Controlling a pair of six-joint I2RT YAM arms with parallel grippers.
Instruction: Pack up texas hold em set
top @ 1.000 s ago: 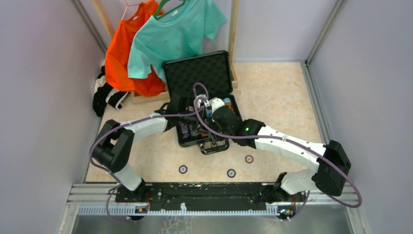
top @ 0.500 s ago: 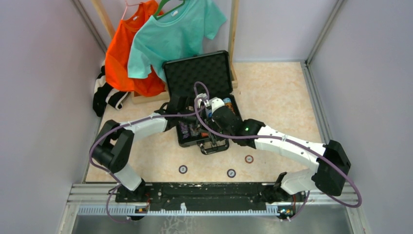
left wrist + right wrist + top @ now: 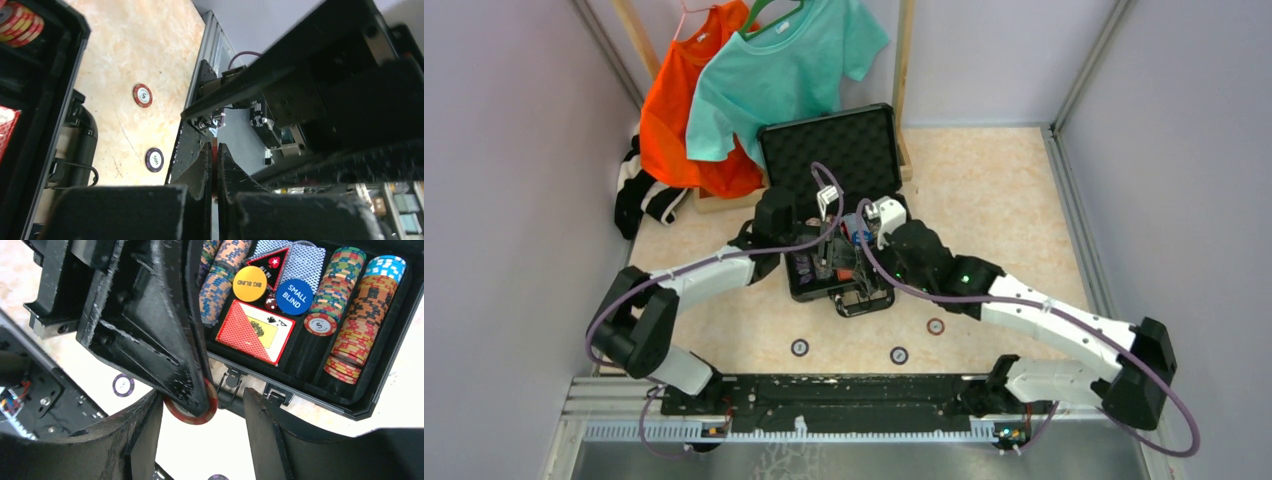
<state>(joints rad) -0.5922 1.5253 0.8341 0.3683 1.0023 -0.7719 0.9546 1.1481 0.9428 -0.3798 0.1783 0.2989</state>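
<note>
I find the briefcase (image 3: 834,150) largely filled, my left gripper (image 3: 214,157) pinching a red chip (image 3: 191,411), right gripper (image 3: 202,432) spread (empty), while three loose chips (image 3: 899,355) lie unpacked near the tabletop's near edge.

- Case (image 3: 387,360): black hard briefcase, open on the tabletop (image 3: 994,190). The foam-lined lid (image 3: 829,150) stands up at the far side and the handle (image 3: 864,303) is on the near edge.
- Chips (image 3: 350,305): multicoloured, lying in rows in the tray slots. A chip marked 5 (image 3: 320,323) faces outward at one row's end.
- Card box (image 3: 255,330): red, with an ace of spades panel, flat in the middle compartment.
- BIG BLIND button (image 3: 249,283): round, yellow.
- SMALL BLIND button (image 3: 293,296): round, blue, just beside the yellow one.
- Die (image 3: 270,302): dark red, between the buttons.
- Loose chips (image 3: 899,355): three, flat on the tabletop in front of the case, well apart.
- Red chip (image 3: 192,415): pinched by its rim in the left claw (image 3: 214,148), near the handle.
</note>
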